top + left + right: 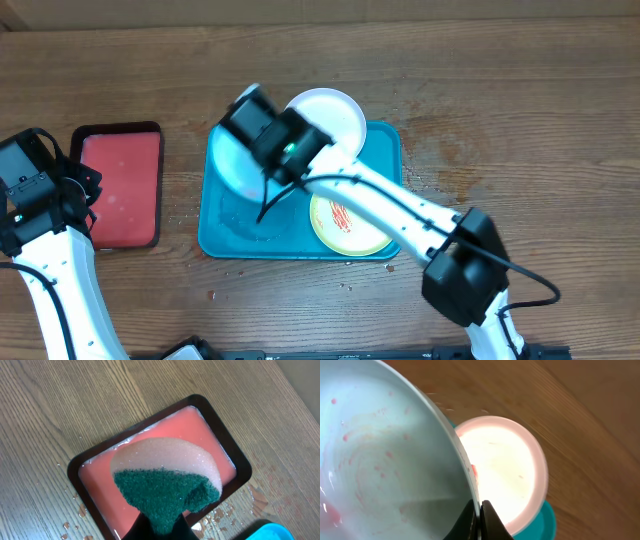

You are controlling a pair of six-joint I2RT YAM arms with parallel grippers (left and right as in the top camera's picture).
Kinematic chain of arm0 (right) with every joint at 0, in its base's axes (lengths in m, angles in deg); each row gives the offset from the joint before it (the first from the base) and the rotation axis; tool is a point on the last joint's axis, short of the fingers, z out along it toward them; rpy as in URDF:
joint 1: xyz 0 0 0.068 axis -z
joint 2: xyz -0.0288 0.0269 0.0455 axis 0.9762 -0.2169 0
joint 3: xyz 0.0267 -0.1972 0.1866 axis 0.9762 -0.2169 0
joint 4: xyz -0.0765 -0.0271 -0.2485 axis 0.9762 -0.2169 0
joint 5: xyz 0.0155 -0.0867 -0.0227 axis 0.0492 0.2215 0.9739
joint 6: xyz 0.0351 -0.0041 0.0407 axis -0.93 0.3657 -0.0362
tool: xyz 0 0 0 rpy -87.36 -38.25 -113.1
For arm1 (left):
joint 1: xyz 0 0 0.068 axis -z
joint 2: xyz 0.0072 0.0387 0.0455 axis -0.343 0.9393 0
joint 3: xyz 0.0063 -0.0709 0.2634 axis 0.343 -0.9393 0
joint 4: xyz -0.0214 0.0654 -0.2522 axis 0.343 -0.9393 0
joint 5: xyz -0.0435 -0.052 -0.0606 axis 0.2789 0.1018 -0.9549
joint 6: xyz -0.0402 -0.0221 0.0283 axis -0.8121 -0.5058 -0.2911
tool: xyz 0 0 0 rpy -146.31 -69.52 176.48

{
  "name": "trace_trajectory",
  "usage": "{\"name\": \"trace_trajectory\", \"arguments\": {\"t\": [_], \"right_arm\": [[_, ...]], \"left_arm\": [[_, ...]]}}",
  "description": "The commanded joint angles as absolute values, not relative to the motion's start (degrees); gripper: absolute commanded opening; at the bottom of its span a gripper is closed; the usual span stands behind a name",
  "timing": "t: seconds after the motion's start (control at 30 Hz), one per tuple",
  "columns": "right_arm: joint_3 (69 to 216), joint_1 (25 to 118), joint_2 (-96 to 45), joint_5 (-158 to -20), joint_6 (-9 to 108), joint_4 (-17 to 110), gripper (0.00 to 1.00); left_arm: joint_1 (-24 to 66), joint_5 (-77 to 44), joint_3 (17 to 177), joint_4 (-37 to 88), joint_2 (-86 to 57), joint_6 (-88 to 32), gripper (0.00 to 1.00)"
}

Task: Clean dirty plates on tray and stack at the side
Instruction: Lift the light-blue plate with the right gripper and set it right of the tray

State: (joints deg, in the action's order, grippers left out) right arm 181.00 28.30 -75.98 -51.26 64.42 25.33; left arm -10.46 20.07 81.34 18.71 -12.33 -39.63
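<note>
Where the right fingers (465, 525) meet, they are pressed onto the rim of the light blue plate (385, 460), one finger on each face of it. That plate is held at a tilt, and faint pink-red smears and spots show across its wet inner face. Seen from overhead, it hangs over the left half of the teal tray (225, 243); whether its lower edge touches the tray cannot be told. Just beyond the pinched rim lies the white plate (505, 470), which sits at the tray's far edge and overlaps the rim there. The yellow-green plate (345, 222) lies flat in the right part of the tray, red streaks on its middle, partly crossed by the right arm.

At the other side, the left fingers (136, 532) are clamped on a sponge (165, 487), dark green on the near face and pale pink on the far one. It hangs above the red tray (100, 515), which holds a thin pinkish liquid. This tray stands on the wooden bench (75, 400), left of the teal one and apart from it, with droplets (220, 512) scattered on the wood beside its rim.
</note>
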Motion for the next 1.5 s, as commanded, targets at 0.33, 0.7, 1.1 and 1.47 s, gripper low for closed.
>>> {"name": "trace_trajectory", "arguments": {"t": [0.33,0.7,1.1,1.47], "right_arm": [[178.46,42.53,-69.21,-74.08,56.4,26.21,0.04],[178.92,67.1,-68.94,-113.1,49.4,26.34,0.04],[171.95,88.1,-70.93,-88.79,49.6,13.44,0.04],[156.52,91.03,-70.93,-89.25,49.21,26.91,0.14]], "left_arm": [[-10.66,18.74,81.44,18.89,-10.67,-40.19,0.04],[-10.66,16.03,81.44,18.56,-8.75,-40.17,0.04],[-10.66,14.23,81.44,17.97,-8.75,-40.17,0.04],[-10.66,14.25,81.44,18.04,-8.75,-40.15,0.04]]}}
